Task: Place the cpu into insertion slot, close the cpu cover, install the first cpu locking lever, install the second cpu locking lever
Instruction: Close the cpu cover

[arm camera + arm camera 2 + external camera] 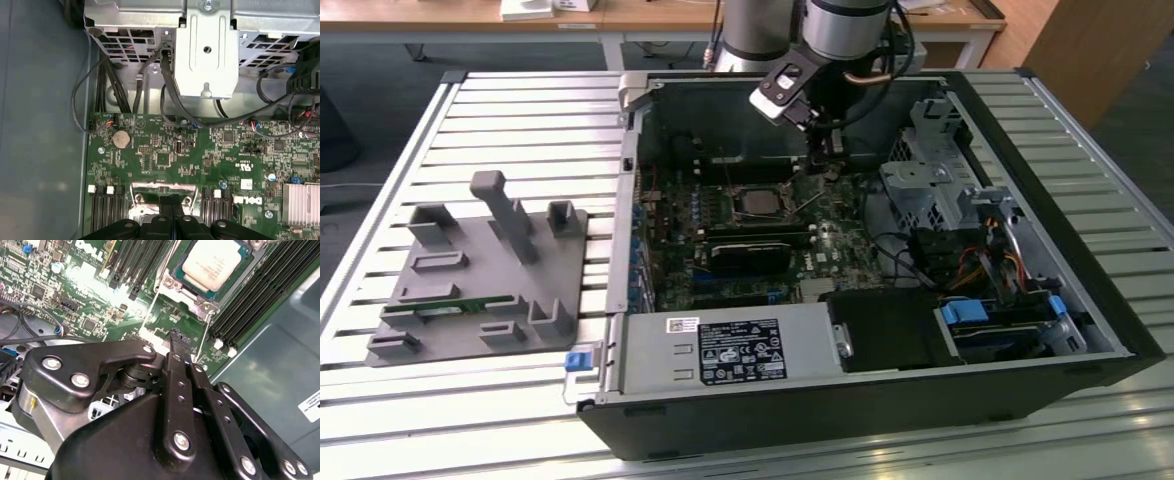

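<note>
The gripper (178,340) hangs low over the green board with its fingers drawn together, their tips at the free edge of the cpu cover (150,187), which lies swung open. I cannot tell if that edge is nipped between them. Just past the cover, the cpu (212,262) sits face up in the insertion slot (197,286). Black memory slots (250,295) crowd one flank, the grey case wall (280,365) lies beyond them, and cables (170,95) trail from the drive cage (207,50).
</note>
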Controlling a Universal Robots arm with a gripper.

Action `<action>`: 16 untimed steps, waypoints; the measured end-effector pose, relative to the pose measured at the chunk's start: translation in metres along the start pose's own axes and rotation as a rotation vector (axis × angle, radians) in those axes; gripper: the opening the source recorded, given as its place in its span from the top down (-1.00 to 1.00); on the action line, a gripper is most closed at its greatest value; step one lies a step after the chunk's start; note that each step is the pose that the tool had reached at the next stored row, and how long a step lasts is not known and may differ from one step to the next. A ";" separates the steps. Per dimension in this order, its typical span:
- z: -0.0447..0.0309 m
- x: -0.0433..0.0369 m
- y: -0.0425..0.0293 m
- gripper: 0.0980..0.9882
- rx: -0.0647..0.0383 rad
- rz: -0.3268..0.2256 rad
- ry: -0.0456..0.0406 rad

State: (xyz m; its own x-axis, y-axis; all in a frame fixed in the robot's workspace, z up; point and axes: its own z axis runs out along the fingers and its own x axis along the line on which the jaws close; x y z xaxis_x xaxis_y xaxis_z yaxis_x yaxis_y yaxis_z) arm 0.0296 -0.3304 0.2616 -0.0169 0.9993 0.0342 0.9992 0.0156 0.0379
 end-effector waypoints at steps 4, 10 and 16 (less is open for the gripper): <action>0.0007 0.0004 0.0045 0.98 0.000 0.000 0.0000; 0.0014 0.0014 0.0115 0.98 0.000 0.000 -0.0026; 0.0020 0.0024 0.0167 0.98 0.000 0.000 -0.0051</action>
State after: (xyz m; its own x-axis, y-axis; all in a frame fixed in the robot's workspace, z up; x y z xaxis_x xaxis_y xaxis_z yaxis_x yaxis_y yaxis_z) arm 0.0464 -0.3276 0.2603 -0.0169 0.9994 0.0291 0.9992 0.0158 0.0375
